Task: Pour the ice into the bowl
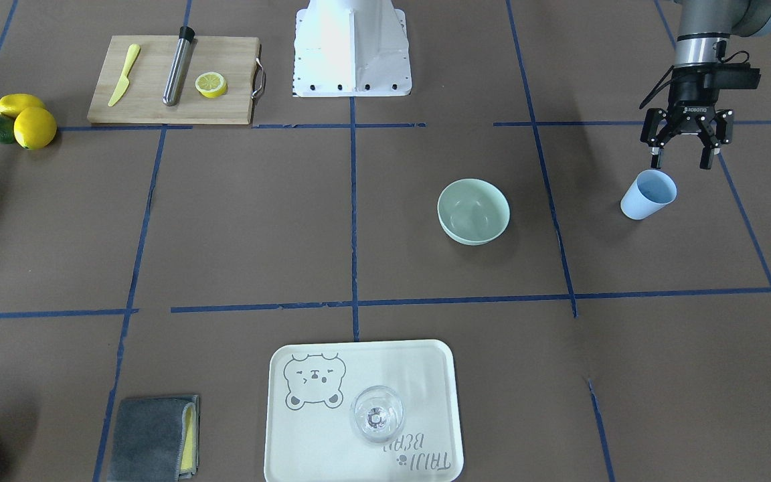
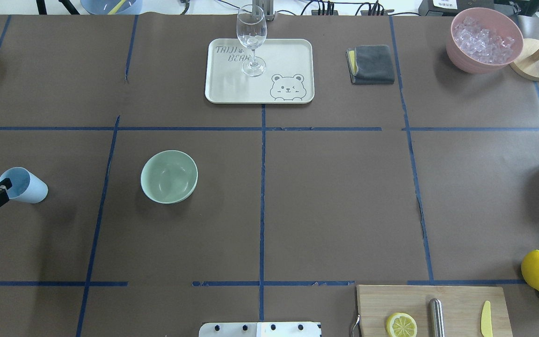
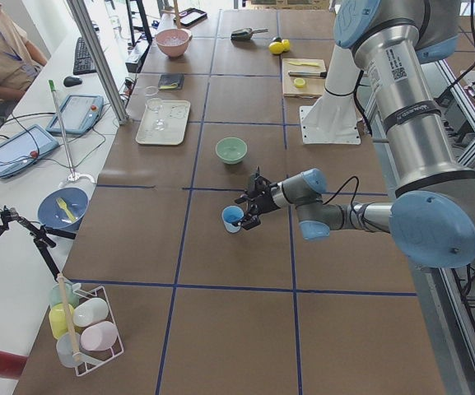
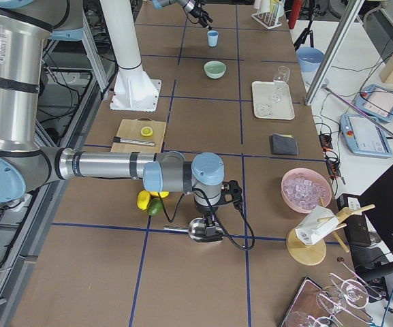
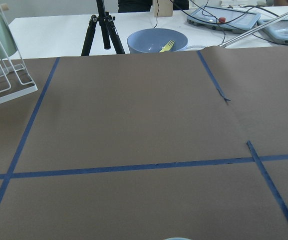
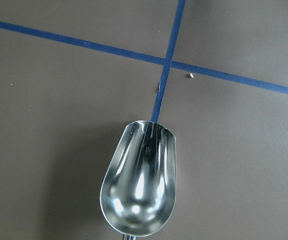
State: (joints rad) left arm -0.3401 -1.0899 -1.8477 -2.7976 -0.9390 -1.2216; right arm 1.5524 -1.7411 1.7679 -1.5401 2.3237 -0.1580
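Note:
The pale mint-green bowl [image 1: 474, 211] [image 2: 169, 176] stands upright left of the table's middle line. I can make out no ice cubes in it. A light blue cup [image 1: 650, 194] [image 2: 24, 186] stands near the table's left edge; its inside looks plain blue, and I see no ice there either. My left gripper [image 1: 683, 161] hangs open just above and behind the cup's rim, holding nothing. My right gripper [image 4: 210, 216] hovers low over the table at the far right with a metal scoop [image 6: 140, 185] under it; the scoop is bare inside. Whether that gripper is shut I cannot tell.
A pink bowl [image 2: 484, 40] of whitish ice sits at the far right corner beside a grey cloth [image 2: 371, 64]. A wine glass [image 2: 251, 40] stands on the cream tray [image 2: 232, 89]. A cutting board [image 1: 171, 80] holds a lemon half, a steel rod and a knife, with lemons [image 1: 31, 120] beside it.

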